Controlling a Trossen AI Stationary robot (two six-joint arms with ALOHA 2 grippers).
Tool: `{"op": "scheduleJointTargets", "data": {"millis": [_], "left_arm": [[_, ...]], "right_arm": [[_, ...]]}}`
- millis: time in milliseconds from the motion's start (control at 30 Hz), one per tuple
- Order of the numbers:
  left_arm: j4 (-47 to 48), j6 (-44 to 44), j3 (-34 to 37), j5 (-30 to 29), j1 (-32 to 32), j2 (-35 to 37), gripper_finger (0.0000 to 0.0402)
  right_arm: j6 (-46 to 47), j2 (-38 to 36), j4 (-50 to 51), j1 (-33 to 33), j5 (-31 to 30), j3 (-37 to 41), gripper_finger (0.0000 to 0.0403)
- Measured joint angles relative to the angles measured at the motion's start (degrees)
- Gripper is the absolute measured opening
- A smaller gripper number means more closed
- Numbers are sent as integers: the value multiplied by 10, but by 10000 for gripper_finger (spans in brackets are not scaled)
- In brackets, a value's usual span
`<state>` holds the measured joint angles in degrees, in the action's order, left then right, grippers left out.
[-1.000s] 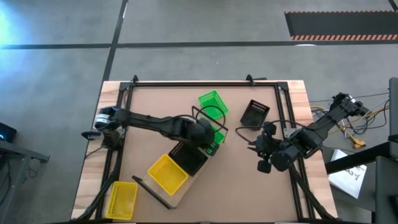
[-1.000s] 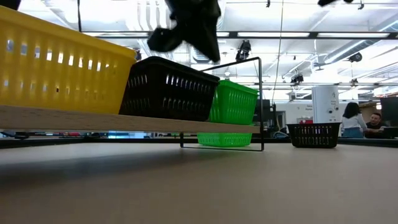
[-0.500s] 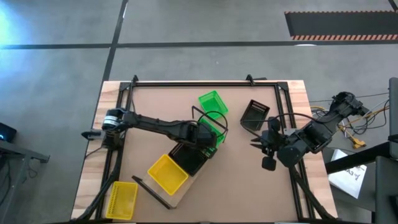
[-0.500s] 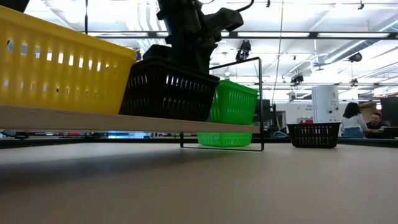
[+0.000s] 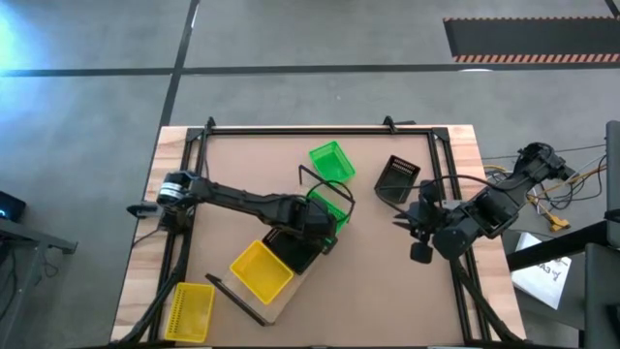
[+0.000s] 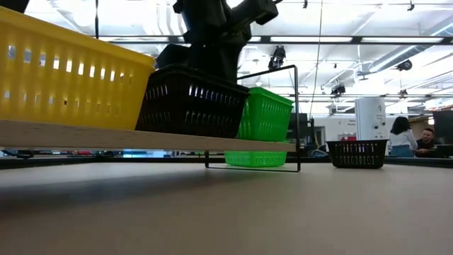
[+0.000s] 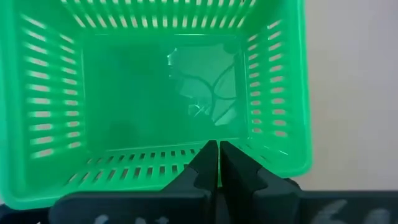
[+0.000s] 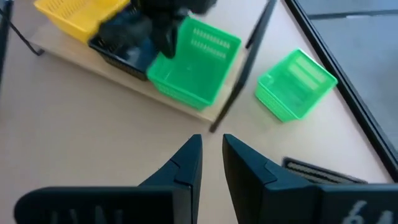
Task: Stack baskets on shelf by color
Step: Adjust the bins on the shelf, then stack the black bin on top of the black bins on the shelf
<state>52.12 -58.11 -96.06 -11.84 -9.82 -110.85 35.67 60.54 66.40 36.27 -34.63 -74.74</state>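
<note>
The pale wooden shelf (image 5: 279, 302) lies slantwise on the table. On it stand a yellow basket (image 5: 260, 269), a black basket (image 5: 295, 248) and a green basket (image 5: 327, 204), side by side. My left gripper (image 7: 217, 149) is shut; its tips reach from above into the green basket (image 7: 155, 81), just over its near wall. My right gripper (image 8: 211, 144) hovers open over bare tabletop to the shelf's right and touches nothing. A second green basket (image 5: 330, 161), a black one (image 5: 397, 176) and a yellow one (image 5: 191, 310) rest on the table. My left gripper comes from above, pointing down. Its shut fingertips (image 7: 205, 158) lie in front of the inner face of the green basket's near wall (image 7: 143, 158), the side toward the black basket. Nothing shows between the fingers. The basket stands on the shelf.
The shelf's thin black end frame (image 5: 331, 182) rises beside the green basket, with another at the near end (image 5: 232, 296). Black rails (image 5: 310, 129) run along the table's edges. Bare tabletop lies between the shelf and the right arm. People sit far off in the room (image 6: 414, 138).
My left gripper has come down from above the shelf into the green basket, shifting slightly toward the near edge. My right gripper has moved a little toward the table's far edge.
</note>
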Motion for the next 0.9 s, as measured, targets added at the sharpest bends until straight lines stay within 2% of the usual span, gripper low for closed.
{"op": "scheduleJointTargets", "data": {"millis": [300, 500, 567, 633, 767, 900], "left_arm": [[14, 4, -46, -24, -4, 36, 0], [3, 4, -75, -66, -42, 67, 0], [-18, 4, -79, -90, -64, 75, 0], [-54, 4, -79, -124, -88, 79, 0], [-104, 0, -79, -184, -129, 79, 0], [-119, -34, -74, -201, -148, 79, 0]], "right_arm": [[19, -5, 98, 0, 1, 8, 57], [59, -60, 97, -24, 16, 101, 57], [95, -85, 98, -55, 29, 145, 57], [84, -102, 88, -104, 76, 181, 61], [-21, -114, 6, -232, 198, 239, 93], [-110, -88, -54, -348, 244, 265, 136]]}}
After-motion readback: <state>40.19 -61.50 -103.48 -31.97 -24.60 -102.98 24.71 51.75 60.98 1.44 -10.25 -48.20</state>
